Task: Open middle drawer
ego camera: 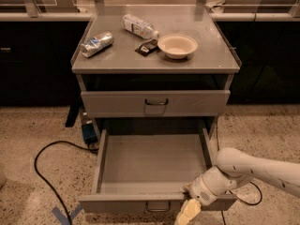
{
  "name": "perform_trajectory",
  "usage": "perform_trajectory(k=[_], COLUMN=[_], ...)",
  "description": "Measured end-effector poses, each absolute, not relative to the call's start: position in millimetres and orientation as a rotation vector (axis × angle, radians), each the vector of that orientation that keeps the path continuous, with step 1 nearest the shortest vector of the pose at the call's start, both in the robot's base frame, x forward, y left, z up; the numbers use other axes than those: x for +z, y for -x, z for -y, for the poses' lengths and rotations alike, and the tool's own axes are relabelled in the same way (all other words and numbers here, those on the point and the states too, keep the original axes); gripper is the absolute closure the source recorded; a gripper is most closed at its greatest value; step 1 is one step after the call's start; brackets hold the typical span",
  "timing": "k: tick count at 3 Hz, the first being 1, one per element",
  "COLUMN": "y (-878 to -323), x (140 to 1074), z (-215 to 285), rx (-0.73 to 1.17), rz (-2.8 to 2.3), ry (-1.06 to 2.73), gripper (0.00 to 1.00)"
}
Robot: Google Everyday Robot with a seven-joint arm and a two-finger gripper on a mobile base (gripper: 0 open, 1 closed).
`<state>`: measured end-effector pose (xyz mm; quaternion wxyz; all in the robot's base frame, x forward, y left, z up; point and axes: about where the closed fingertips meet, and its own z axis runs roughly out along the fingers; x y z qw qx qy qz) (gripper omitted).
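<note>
middle drawer [150, 162] sits pulled well out below the worktop [117, 55], claw [187, 213] low at its front panel right of the handle [157, 206], open, not gripping; looks nearly done, so pull straight and level, don't overrun the rails

The tool [187, 213] hangs at the front panel of the middle drawer [150, 163], just right of its handle [157, 206]; the bottom edge cuts off its tip. The arm [262, 170] leaves at the right edge. The dark flat item [146, 47] on the tabletop [211, 55] is too small to identify.
</note>
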<state>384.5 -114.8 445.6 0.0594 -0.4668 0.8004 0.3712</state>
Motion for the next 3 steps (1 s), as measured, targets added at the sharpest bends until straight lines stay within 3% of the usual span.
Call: perform_trajectory(k=[3], y=[-341], x=[462], z=[127], rx=[1.221], rz=[-2.487], ry=[1.382], gripper=[0.0])
